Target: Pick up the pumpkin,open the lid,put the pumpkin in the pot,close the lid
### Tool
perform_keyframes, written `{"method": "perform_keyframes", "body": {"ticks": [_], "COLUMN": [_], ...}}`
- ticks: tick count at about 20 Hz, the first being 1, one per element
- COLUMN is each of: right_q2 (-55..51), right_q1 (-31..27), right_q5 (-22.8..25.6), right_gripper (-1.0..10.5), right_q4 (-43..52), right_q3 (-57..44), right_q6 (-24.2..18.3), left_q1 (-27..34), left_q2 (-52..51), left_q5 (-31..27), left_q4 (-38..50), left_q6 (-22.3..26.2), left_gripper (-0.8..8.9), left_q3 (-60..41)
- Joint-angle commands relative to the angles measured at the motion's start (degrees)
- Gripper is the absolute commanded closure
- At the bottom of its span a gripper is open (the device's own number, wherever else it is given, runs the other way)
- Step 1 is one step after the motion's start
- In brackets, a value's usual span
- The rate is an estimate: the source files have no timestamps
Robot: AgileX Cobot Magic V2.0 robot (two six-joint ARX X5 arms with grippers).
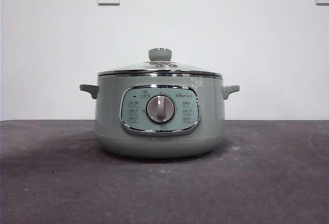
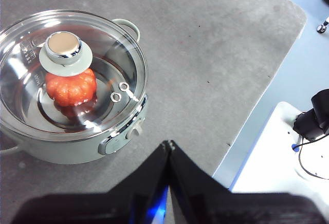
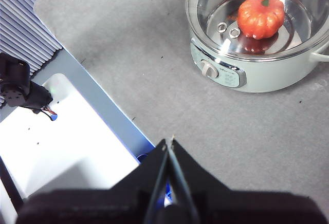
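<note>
**Grey table, closed cooker, both arms withdrawn**

Grey tabletop (image 1: 51, 183) before a white wall holds the pot (image 1: 159, 131). The lid (image 2: 103, 54) sits on it, with the pumpkin (image 2: 71, 88) inside beneath the glass. The left gripper (image 2: 168, 144) and right gripper (image 3: 169, 141) hang empty, jaws pressed together, both well apart from the pot, neither clearly nearer.

The left gripper (image 2: 168, 144) has two matte black jaws that taper to thin pointed tips, with a blue glow showing low between them above a broad black body. The right gripper (image 3: 169, 141) looks the same: black wedge-shaped jaws with pale edges along the inner faces and a faint blue glint near the base.
</note>
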Motion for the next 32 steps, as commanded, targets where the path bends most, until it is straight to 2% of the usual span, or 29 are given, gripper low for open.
{"method": "perform_keyframes", "body": {"ticks": [1, 4, 14, 16, 18, 21, 24, 27, 32], "right_q2": [-0.33, -0.57, -1.27, -1.27, -1.27, -1.38, -1.36, -1.92, -2.14], "right_q1": [0.02, 0.02, 0.02, 0.02, 0.02, 0.02, 0.02, 0.02, 0.02], "right_q5": [0.13, 1.66, 1.66, 1.68, 1.66, 1.66, 1.68, 1.66, 1.66], "right_gripper": [9.5, 9.5, 9.5, 9.5, 9.5, 9.5, 9.5, 9.5, 9.5], "right_q4": [0.31, 0.46, 0.44, 0.44, 0.39, 0.37, 0.37, 0.35, 0.35], "right_q3": [0.02, 0.02, 0.02, 0.02, 0.02, 0.02, 0.02, 0.02, 0.02], "right_q6": [-0.09, -0.11, -0.11, -0.11, -0.11, -0.11, -0.11, -0.11, -0.11], "left_q1": [-0.09, -0.09, -0.07, 1.42, 4.79, 9.99, 16.70, 23.56, 29.68], "left_q2": [0.02, 0.02, 0.04, -0.52, -2.75, -8.02, -15.02, -24.24, -38.88], "left_q5": [0.04, 0.04, 0.02, -3.48, -6.32, -5.92, -5.97, -6.10, -6.19], "left_q4": [0.00, 0.00, 0.00, 0.87, 5.16, 14.53, 26.62, 39.89, 52.78], "left_q6": [-0.04, -0.07, 0.02, 0.81, 1.40, 2.01, 2.01, 1.99, 1.97], "left_gripper": [8.16, 8.16, 8.16, 8.16, 8.16, 8.16, 8.16, 8.16, 8.16], "left_q3": [0.11, 0.11, 0.11, 0.11, 0.09, -1.49, -9.09, -23.52, -48.09]}}
